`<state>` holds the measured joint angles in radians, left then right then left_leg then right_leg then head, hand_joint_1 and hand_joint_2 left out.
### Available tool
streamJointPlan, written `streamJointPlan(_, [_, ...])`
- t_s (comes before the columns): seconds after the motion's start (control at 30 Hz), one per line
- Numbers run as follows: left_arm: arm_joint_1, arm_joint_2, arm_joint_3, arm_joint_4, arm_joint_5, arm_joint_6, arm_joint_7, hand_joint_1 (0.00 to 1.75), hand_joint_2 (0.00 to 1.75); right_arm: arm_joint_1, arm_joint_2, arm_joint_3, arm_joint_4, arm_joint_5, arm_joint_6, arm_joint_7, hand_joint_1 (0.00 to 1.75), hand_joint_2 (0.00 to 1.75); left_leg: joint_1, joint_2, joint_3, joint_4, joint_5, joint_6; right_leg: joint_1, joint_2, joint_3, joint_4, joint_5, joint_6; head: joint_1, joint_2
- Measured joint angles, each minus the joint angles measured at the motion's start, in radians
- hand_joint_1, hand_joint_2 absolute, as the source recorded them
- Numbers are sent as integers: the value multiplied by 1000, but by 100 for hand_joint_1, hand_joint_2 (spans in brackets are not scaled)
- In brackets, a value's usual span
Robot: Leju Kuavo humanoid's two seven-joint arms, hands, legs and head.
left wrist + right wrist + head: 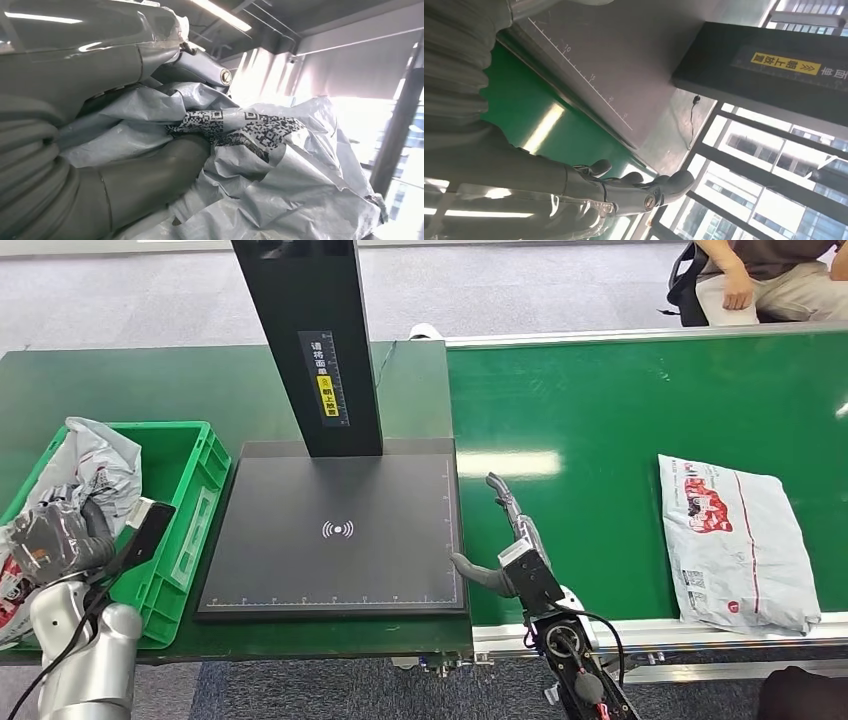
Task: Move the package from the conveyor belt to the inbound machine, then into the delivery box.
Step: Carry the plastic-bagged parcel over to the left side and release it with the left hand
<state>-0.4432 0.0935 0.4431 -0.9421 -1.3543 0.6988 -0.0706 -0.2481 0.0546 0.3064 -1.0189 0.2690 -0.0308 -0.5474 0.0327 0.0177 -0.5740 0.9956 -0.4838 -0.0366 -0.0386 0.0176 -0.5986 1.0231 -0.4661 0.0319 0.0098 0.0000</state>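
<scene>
Crumpled grey plastic of the package [280, 165] is being gripped by the left hand [55, 540], the thick thumb and darker fingers [200, 67] being closed around its folds just beside a printed strip of square codes. In the head view this package [95, 455] is being held over the near left corner of the green delivery box [190, 490], part of it rising above the box's left wall; whether it is resting on the box floor cannot be told.

Beside the box's right wall, the inbound machine's dark plate [340, 530] is lying flat with a white signal mark at its middle and a ruled scale along its right and near edges. From the plate's far edge a black post [310, 340] with a yellow label is rising.

At the plate's near right corner the right hand [505, 540] is being held with fingers stretched out straight and apart, nothing being gripped; its thumb is pointing toward the plate edge, and the fingers are lying above the green belt.

On the green conveyor belt [600, 400], near its right end and close to the near rail, a second white package [735, 540] with red print is lying flat, well apart from the right hand.

Beyond the belt's far edge a seated person [760, 280] is being seen in part.
</scene>
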Motion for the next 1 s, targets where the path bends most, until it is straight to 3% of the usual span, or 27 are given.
streamJointPlan(0.8, [-58, -17, 27, 96, 20, 0, -27, 175, 175, -10, 3, 1, 0, 8, 8, 0, 0, 175, 0, -8, 4, 0, 2, 1, 0, -8, 8, 0, 0, 0, 0, 0])
streamJointPlan(0.83, [-59, -17, 27, 97, 20, 0, -27, 164, 175, -10, 3, 1, 0, 8, 8, 0, 0, 175, 0, -8, 4, 0, 2, 1, 0, -8, 8, 0, 0, 0, 0, 0])
streamJointPlan(0.93, [-61, -17, 26, 101, 25, 0, -32, 35, 175, -10, 3, 1, 0, 9, 8, 0, 0, 175, 0, -9, 4, 0, 2, 1, 0, -8, 8, 0, 0, 0, 0, 0])
streamJointPlan(0.97, [-63, -17, 23, 104, 31, 0, -38, 2, 175, -10, 3, 1, 0, 9, 8, -1, 0, 175, 0, -10, 4, 0, 2, 1, 0, -9, 8, -1, 0, 0, 0, 0])
streamJointPlan(1.0, [-64, -16, 16, 108, 41, 0, -50, 0, 175, -10, 3, 0, 0, 10, 9, -1, 0, 175, 0, -10, 4, 0, 2, 1, 0, -10, 8, -1, 0, 0, 0, 0])
